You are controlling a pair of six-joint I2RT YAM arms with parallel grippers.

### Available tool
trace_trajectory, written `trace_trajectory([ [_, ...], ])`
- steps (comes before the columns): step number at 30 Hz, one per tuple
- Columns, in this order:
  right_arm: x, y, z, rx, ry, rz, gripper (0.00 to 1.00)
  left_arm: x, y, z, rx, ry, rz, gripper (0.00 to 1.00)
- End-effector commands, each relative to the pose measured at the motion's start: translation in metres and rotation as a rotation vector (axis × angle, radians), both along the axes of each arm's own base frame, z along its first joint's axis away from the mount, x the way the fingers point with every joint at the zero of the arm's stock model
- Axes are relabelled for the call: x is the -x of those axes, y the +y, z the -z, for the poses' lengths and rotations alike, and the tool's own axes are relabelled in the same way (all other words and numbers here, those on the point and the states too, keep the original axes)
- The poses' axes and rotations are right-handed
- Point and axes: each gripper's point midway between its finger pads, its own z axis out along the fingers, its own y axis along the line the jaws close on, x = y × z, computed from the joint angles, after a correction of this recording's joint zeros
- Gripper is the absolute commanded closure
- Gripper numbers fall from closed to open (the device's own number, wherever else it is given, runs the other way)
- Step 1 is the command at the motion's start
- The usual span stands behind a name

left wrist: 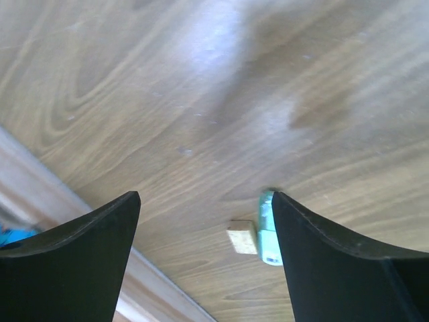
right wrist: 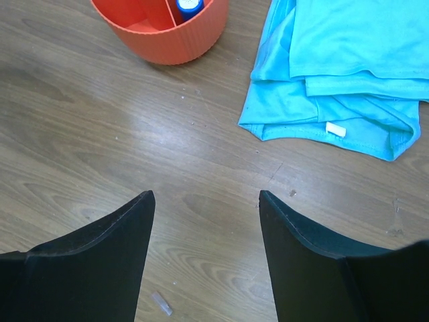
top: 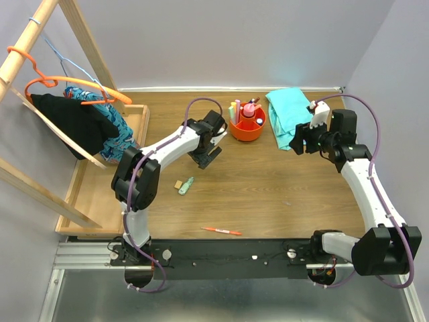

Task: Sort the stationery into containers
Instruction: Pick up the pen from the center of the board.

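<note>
Overhead: the left arm reaches forward from its base, elbow raised and wrist tipped down, with the left fingers (top: 206, 158) over bare surface (top: 275, 191) just left of the orange tub (top: 247, 129). The right arm runs up the right side, and the right fingers (top: 297, 143) hang at the near edge of the teal cloth (top: 288, 107). There is one tub, at back centre. It holds one pink glue bottle (top: 249, 111) and a few pastel sticks at its left rim, too small to count. Loose on the surface are one tan eraser (top: 177, 184), one green highlighter (top: 186, 185) just beside it, and one red pen (top: 222, 231) near the front edge. One wooden tray (top: 90, 201) sits at far left. Left wrist: the fingers stand wide apart with nothing between them. The eraser (left wrist: 242, 237) and highlighter (left wrist: 268, 229) lie side by side, next to the right-hand finger in this view. Right wrist: the fingers are spread and empty over bare wood. The tub (right wrist: 161, 37) is at top left with one blue-capped bottle (right wrist: 188, 7) in a compartment. The folded cloth (right wrist: 335, 60) lies at upper right, apart from the tub.
</note>
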Motion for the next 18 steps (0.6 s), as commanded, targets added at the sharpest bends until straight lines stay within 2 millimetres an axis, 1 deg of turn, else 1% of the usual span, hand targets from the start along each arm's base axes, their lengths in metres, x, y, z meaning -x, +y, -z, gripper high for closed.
trace_trajectory([
  [1, 0.004, 0.001, -0.003, -0.017, -0.013, -0.007, 0.28, 0.028, -0.009, 0.008, 0.1, 0.125, 0.094, 0.16],
  [3, 0.005, 0.002, -0.003, -0.019, -0.011, -0.008, 0.28, 0.035, -0.014, 0.01, 0.148, 0.146, 0.135, 0.19],
  [4, 0.006, 0.002, -0.003, -0.019, -0.01, -0.011, 0.28, 0.041, -0.012, 0.015, 0.151, 0.171, 0.157, 0.2],
  [5, 0.006, 0.002, -0.003, -0.021, -0.009, -0.01, 0.28, 0.044, -0.014, 0.015, 0.171, 0.182, 0.169, 0.2],
  [8, 0.007, 0.003, -0.001, -0.024, -0.001, -0.012, 0.28, 0.049, -0.012, 0.019, 0.169, 0.212, 0.179, 0.22],
  [9, 0.008, 0.003, 0.0, -0.024, 0.001, -0.014, 0.28, 0.056, -0.014, 0.02, 0.194, 0.25, 0.186, 0.23],
  [16, 0.008, 0.006, 0.004, -0.04, 0.013, -0.019, 0.28, 0.073, -0.013, 0.031, 0.222, 0.32, 0.163, 0.27],
  [18, 0.008, 0.006, 0.005, -0.04, 0.013, -0.019, 0.28, 0.074, -0.011, 0.033, 0.219, 0.321, 0.151, 0.27],
])
